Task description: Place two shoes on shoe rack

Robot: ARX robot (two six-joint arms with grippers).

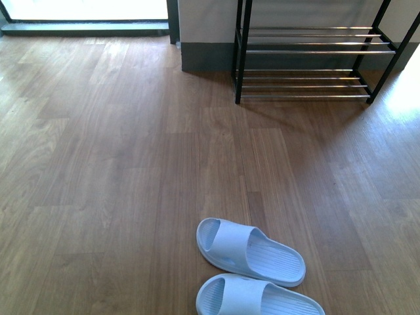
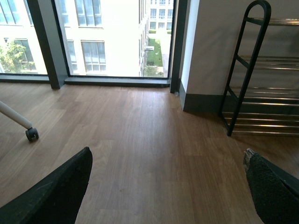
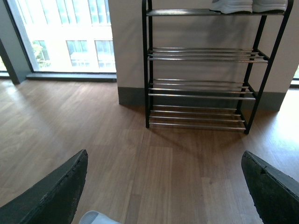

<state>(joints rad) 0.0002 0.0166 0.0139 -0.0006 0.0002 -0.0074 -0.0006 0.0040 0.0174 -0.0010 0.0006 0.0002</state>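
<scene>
The left gripper [image 2: 167, 158] is spread wide, empty. Two pale blue slippers [image 1: 249, 251] are laid side by side on the floor [image 1: 98, 164]. The shoe rack [image 1: 308, 51], black-framed with chrome rods, is set against the wall [image 1: 203, 20], well apart from them. The right gripper [image 3: 164, 158] is spread, empty.

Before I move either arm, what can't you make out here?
Nearer slipper: front view, partly cut off by the bottom edge.
Shoe rack: front view, upper tiers cut off by the top edge.
White shoes on the top tier: right wrist view, only soles inside the frame.
Left gripper, right gripper: only open fingertips in wrist views.
</scene>
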